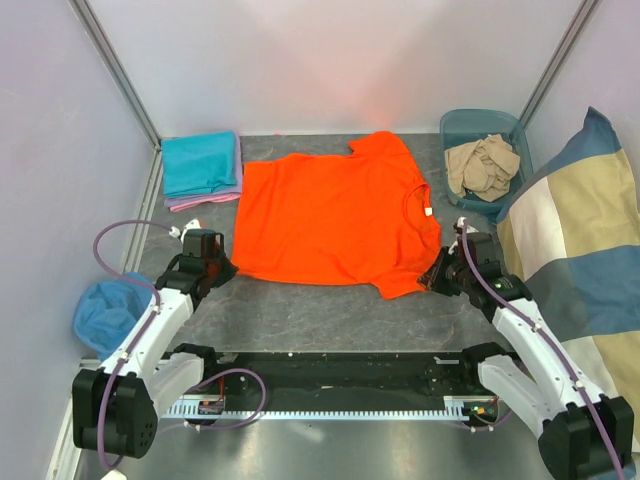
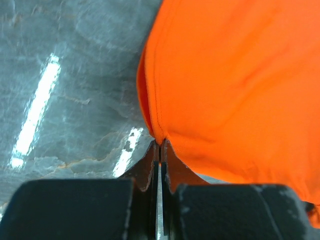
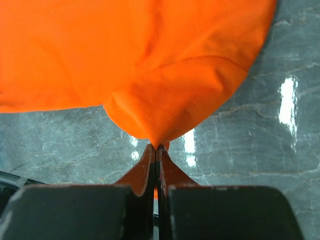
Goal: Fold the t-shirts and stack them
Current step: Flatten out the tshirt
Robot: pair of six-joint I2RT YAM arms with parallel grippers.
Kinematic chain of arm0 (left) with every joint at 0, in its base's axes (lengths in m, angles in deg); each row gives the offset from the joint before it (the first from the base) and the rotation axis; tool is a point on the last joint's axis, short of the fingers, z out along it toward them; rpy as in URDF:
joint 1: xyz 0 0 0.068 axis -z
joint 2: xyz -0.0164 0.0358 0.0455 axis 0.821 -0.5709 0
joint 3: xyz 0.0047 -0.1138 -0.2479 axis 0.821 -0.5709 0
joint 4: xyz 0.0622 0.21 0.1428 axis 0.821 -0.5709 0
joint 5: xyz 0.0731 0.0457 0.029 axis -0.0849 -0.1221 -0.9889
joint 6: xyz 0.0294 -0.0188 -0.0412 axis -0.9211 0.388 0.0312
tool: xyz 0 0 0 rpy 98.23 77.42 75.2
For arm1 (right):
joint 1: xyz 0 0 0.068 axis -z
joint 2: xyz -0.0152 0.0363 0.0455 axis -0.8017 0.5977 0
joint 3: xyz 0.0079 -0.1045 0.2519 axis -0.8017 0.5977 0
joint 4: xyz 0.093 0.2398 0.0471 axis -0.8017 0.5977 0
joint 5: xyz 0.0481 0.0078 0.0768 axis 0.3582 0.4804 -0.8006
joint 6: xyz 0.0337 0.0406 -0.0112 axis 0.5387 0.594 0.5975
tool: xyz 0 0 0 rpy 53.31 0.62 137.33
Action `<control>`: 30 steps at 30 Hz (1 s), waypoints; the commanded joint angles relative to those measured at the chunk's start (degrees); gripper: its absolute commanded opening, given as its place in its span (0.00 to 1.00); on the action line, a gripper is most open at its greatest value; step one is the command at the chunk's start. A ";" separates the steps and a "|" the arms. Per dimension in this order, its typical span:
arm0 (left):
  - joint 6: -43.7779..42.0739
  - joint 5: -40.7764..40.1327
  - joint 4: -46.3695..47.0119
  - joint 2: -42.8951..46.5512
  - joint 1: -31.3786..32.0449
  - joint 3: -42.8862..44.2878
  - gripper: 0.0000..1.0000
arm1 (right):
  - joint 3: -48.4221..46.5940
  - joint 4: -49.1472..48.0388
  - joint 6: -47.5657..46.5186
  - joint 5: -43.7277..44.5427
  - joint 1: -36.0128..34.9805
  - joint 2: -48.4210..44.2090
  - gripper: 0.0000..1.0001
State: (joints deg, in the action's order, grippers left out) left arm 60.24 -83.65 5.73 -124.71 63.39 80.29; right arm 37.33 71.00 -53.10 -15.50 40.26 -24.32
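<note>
Orange t-shirt is seen flat on the table from above. Left wrist: left tool is clamped on its hem corner. Right wrist: right tool is clamped on a sleeve; an even lift is advised

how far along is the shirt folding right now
Done: a teal t-shirt lies folded on a pink-lilac t-shirt, back left. In hand: the orange t-shirt lies flat, left tool and right tool each shut on its near edge. Left: folding it, then the crumpled beige t-shirt in the bin.
</note>
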 commanded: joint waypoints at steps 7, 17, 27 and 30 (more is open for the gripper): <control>3.56 -2.85 -0.03 -1.53 -0.03 -1.03 0.02 | 3.69 10.73 11.72 7.48 -1.64 -10.82 0.00; 3.30 -2.85 0.33 -1.88 -0.03 -1.91 0.02 | 1.58 19.35 13.39 10.74 -2.52 -14.95 0.00; 2.42 -2.33 0.85 -2.94 -0.12 -1.82 0.02 | 0.70 22.79 15.94 13.03 -3.05 -17.16 0.00; 2.94 -1.80 -0.55 -1.89 -0.12 -2.09 0.02 | 0.52 22.87 15.94 12.33 -3.13 -16.98 0.00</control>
State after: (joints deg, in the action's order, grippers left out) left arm 61.99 -84.83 5.19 -127.92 63.39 78.80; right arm 40.19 91.94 -38.96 -4.07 37.37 -41.39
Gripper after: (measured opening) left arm 0.034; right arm 0.010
